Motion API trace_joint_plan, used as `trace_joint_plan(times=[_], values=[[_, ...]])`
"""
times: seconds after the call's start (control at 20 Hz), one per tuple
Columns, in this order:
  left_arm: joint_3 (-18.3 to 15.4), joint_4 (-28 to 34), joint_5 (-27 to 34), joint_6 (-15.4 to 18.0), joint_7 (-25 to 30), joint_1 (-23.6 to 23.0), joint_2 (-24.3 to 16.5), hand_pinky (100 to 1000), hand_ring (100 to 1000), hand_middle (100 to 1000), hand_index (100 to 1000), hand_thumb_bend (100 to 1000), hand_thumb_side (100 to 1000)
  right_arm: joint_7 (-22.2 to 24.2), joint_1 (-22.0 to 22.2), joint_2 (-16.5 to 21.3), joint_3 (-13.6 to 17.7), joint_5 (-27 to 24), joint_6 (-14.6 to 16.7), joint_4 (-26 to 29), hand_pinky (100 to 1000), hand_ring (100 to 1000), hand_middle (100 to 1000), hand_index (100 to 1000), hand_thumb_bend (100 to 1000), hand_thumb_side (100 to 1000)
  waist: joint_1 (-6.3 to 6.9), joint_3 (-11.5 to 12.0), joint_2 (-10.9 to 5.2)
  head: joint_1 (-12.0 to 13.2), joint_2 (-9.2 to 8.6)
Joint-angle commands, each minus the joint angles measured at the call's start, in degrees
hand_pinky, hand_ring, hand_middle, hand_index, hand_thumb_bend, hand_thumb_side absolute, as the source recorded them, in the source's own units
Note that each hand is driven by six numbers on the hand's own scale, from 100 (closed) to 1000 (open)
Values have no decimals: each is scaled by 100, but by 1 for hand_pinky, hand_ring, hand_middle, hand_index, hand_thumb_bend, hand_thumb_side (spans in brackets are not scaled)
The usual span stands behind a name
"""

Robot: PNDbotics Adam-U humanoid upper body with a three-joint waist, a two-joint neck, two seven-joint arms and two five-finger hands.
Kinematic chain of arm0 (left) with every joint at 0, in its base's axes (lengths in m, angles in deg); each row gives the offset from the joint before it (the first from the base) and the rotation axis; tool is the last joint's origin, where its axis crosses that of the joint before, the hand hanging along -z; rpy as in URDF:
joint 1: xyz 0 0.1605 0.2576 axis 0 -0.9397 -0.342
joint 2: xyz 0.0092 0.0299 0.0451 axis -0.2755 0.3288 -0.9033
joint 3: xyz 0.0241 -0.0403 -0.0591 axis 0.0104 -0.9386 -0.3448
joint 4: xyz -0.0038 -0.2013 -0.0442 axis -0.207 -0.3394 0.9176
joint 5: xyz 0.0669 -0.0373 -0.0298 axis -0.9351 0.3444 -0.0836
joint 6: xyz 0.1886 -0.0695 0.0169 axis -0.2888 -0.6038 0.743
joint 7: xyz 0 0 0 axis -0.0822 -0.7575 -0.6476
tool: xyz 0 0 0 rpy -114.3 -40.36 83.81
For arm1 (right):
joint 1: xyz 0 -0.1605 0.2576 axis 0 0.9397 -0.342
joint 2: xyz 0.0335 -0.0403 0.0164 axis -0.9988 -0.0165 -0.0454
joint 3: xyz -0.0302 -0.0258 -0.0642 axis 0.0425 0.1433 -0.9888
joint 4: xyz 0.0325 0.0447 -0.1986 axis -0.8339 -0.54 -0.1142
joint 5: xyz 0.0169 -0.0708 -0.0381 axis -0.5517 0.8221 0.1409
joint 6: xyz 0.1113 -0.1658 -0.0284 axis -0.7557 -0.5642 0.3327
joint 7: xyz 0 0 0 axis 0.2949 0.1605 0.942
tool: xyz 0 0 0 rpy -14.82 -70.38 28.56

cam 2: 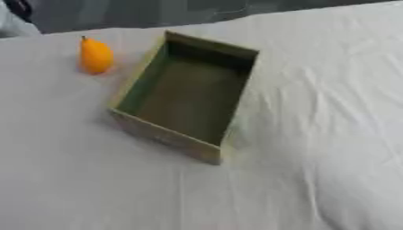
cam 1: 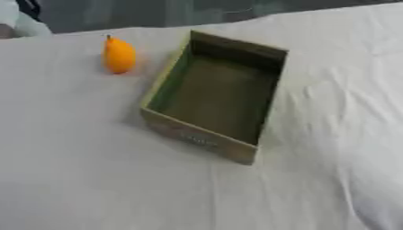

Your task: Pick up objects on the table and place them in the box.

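An orange pear-shaped fruit (cam 1: 119, 55) with a short dark stem lies on the white cloth at the far left, just left of the box. The box (cam 1: 206, 143) is an open olive-green cardboard tray standing askew in the middle of the table, and its inside holds nothing. A small gap of cloth separates the fruit from the box's left wall. Neither of my hands shows in either eye view.
The table is covered by a wrinkled white cloth (cam 1: 94, 179), with folds on the right side. Its far edge (cam 1: 236, 20) runs across the top, with a dark floor behind. A bit of someone's pale clothing (cam 1: 20, 24) shows at the top left corner.
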Motion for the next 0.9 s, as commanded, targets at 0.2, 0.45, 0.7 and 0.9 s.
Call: trace_joint_plan(times=[0.2,0.45,0.7,0.9], values=[[159,-131,-978,-1286,461,503,-909,739,809,813,892,100,1000,-108,81,251,83,155,180,83,757,822,812,901,100,609,19,-36,-108,-31,-33],[514,-500,-1661,-2238,1558,1070,-1336,744,811,811,937,105,1000,-127,93,282,56,193,194,83,755,820,811,901,100,602,20,-91,-158,8,1],[807,-1247,-2244,-2469,2454,1655,-1506,794,850,823,958,173,1000,-116,83,295,30,164,196,83,755,819,810,901,100,599,17,-157,-228,75,-11],[1004,-2077,-2681,-2391,2862,2164,-1435,809,861,825,910,232,1000,-99,66,304,20,135,204,83,755,816,808,900,100,597,15,-212,-263,110,-14]])
